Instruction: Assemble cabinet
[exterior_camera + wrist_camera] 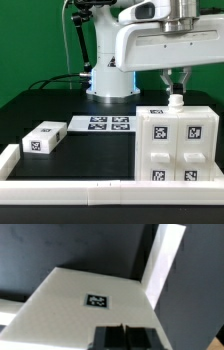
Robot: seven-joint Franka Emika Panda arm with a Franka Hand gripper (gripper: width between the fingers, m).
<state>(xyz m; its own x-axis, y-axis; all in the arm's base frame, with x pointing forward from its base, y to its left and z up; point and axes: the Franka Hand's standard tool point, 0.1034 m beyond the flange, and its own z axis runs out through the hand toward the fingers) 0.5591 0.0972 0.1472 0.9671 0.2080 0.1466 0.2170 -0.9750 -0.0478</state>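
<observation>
The large white plastic cabinet box [180, 150] stands on the dark counter [40, 105] at the exterior view's right, close behind the low white border rail [90, 186] that runs along the near edge. Its front face carries four black-and-white square marker tags, two above and two below, set on panels divided by shallow grooves. One more tag lies on its top.

The white robot arm [150, 40] reaches over from its base at the back, and the end effector [177, 93] hangs point-down over the rear part of the cabinet's top. Whether the tips touch the top cannot be told from this view.

In the wrist view the end effector [124, 336] is closed: the two dark fingers [108, 338] lie pressed together with only a thin seam between them and nothing gripped. Just beyond them spreads an upright white side of the cabinet [70, 286] with a single square marker tag [97, 300]. A narrow white strip [165, 263] runs past the box's edge against the dark counter — what it belongs to is not clear.

Well apart from the cabinet, at the exterior view's left, a small white tagged drawer block [42, 138] lies on the counter. Between it and the cabinet lies the marker board [100, 124], flat and thin.
</observation>
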